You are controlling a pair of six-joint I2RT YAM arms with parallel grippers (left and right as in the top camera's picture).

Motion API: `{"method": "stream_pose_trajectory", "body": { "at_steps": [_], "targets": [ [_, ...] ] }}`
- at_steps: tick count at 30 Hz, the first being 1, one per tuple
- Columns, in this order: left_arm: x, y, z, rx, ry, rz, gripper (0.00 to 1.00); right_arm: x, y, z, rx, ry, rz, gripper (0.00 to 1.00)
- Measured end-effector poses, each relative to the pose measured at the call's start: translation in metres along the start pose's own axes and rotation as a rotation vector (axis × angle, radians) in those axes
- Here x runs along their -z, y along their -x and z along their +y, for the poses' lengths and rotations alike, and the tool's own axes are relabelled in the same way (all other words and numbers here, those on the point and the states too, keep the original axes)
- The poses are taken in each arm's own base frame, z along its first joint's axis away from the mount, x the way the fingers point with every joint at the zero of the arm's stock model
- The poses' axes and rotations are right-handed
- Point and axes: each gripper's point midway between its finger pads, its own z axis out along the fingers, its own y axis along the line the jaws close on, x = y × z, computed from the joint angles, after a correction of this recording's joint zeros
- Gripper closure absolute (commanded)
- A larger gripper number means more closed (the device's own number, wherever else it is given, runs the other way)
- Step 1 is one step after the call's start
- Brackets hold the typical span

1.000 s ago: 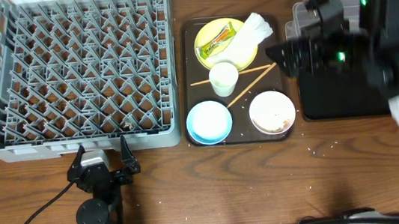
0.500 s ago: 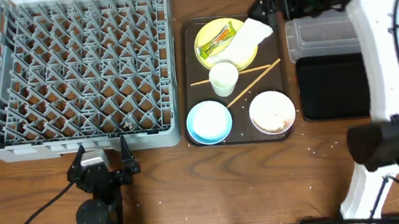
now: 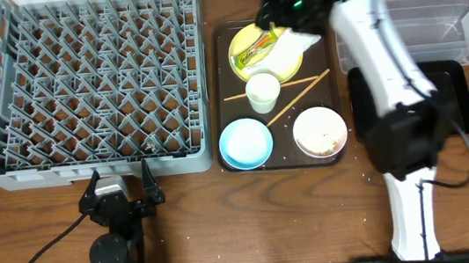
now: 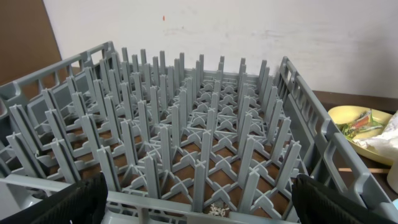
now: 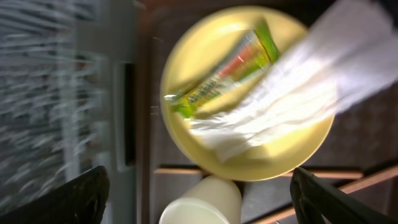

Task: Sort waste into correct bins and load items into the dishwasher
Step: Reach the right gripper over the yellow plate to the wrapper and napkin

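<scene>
The grey dish rack [image 3: 92, 81] fills the left. On the brown tray, the yellow plate [image 3: 246, 37] holds the green-yellow wrapper [image 3: 257, 47] and white napkin [image 3: 295, 40]; both show in the right wrist view, wrapper [image 5: 217, 84] and napkin [image 5: 298, 93]. The white cup [image 3: 263, 91], chopsticks [image 3: 297, 98], blue bowl [image 3: 245, 143] and white bowl [image 3: 320, 131] lie below. My right gripper [image 3: 278, 7] hovers open and empty above the plate [image 5: 249, 152]. My left gripper [image 3: 121, 182] is open and empty at the rack's front edge [image 4: 186, 124].
The clear tub [image 3: 444, 23] and black tray [image 3: 454, 98] sit at the right, partly behind my right arm. The brown serving tray [image 3: 223, 88] lies between the rack and the bins. The table in front of it is mostly clear.
My right arm has swung left from over the tub and black tray to above the yellow plate, uncovering most of the tub. The left arm has not moved.
</scene>
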Motion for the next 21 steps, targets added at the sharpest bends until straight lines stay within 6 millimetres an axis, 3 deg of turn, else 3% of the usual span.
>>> {"method": "stream_pose_trajectory", "body": {
  "at_steps": [4, 8, 13, 21],
  "targets": [
    [0.000, 0.000, 0.000, 0.000, 0.000, 0.000, 0.04, -0.054, -0.020, -0.010, -0.108, -0.174, 0.010, 0.07],
    [0.000, 0.000, 0.000, 0.000, 0.000, 0.000, 0.04, -0.084, -0.027, -0.018, -0.150, -0.238, 0.001, 0.07],
    [0.000, 0.000, 0.000, 0.000, 0.000, 0.000, 0.04, -0.105, -0.027, -0.035, -0.201, -0.301, -0.019, 0.01],
    [0.000, 0.000, 0.000, 0.000, 0.000, 0.000, 0.04, -0.138, -0.016, -0.045, -0.231, -0.315, -0.090, 0.01]
  ]
}}
